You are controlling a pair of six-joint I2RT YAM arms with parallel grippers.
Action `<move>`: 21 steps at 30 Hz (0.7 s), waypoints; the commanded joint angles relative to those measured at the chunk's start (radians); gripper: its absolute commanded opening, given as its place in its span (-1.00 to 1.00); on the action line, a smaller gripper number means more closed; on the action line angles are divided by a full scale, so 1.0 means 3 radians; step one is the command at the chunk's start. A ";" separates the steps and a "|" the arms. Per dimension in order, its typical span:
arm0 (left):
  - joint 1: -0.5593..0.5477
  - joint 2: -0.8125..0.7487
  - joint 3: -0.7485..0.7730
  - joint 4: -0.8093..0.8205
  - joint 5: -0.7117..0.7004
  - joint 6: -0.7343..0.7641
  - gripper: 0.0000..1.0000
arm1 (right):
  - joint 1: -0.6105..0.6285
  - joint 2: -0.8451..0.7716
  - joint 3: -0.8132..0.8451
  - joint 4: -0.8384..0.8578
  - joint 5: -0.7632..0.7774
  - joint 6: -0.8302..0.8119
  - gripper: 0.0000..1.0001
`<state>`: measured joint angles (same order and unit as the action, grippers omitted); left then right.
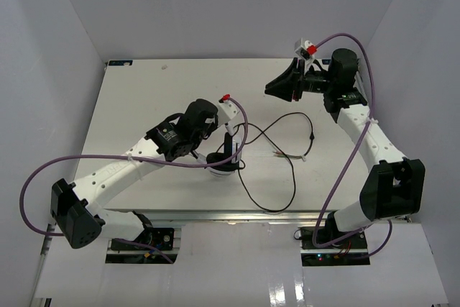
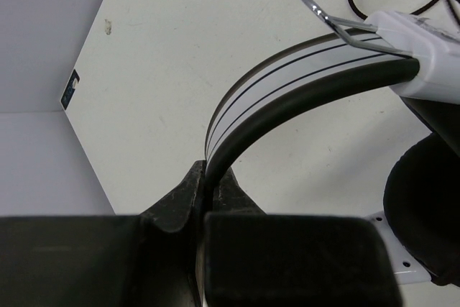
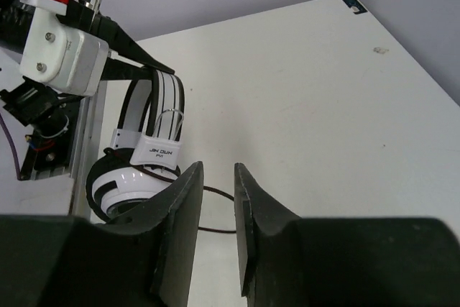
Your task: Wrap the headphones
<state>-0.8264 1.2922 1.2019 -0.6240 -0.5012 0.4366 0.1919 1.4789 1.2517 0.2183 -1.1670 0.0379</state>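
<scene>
- Held up in the air above the table [image 1: 144, 91] near its centre, the headphones [image 1: 221, 162] are gripped by the left gripper [image 2: 205, 193], which is clenched on the headband [image 2: 287, 80].
- Headband: likely stiff and springy, with smooth plastic that may slip. Take hold across its flat width, as it is held now.
- Ear cups: padded and soft, so a poor place to grip.
- Cord [image 1: 294, 185]: thin, limp and light. It trails loose from the headset towards 3 to 4 o'clock, and its frayed end [image 1: 279, 154] is probably fragile. Pinch mid-length, not at the wires.
- Right gripper [image 3: 218, 177]: raised at about 1 o'clock from the headset, with jaws slightly parted and nothing between them.
</scene>
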 commanded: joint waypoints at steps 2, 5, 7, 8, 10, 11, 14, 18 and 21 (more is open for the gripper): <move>-0.0017 -0.0227 0.0147 0.0135 -0.0018 -0.0129 -1.00 | 0.0173 -0.0040 -0.0112 -0.1144 0.0465 -0.0928 0.25; -0.0017 -0.0251 0.0157 0.0122 -0.0044 -0.0151 -1.00 | 0.0245 -0.0060 -0.0342 -0.1291 0.0497 -0.0928 0.62; -0.0021 -0.0270 0.0151 0.0122 -0.0074 -0.0167 -1.00 | 0.0280 -0.0079 -0.0499 -0.1378 0.0566 -0.0857 0.70; -0.0017 -0.0278 0.0151 0.0122 -0.0079 -0.0189 -1.00 | 0.0296 -0.0103 -0.0606 -0.1381 0.0624 -0.0768 0.72; -0.0018 -0.0285 0.0154 0.0123 -0.0090 -0.0227 -1.00 | 0.0303 -0.0137 -0.0793 -0.1310 0.0758 -0.0602 0.72; -0.0021 -0.0287 0.0159 0.0126 -0.0092 -0.0250 -1.00 | 0.0305 -0.0167 -0.0880 -0.1215 0.0796 -0.0426 0.71; -0.0017 -0.0292 0.0187 0.0118 -0.0123 -0.0379 -1.00 | 0.0323 -0.0285 -0.1309 -0.0831 0.0582 0.0127 0.67; -0.0019 -0.0301 0.0220 0.0099 -0.0096 -0.0556 -1.00 | 0.0482 -0.0624 -0.1728 -0.0574 0.0388 0.0068 0.69; -0.0022 -0.0280 0.0224 0.0099 -0.0074 -0.0635 -1.00 | 0.0703 -0.0864 -0.1749 -0.0963 0.0390 -0.0605 0.85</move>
<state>-0.8281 1.2636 1.2101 -0.6306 -0.5186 0.3251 0.3276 1.3349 0.7186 -0.0619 -0.9971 0.0117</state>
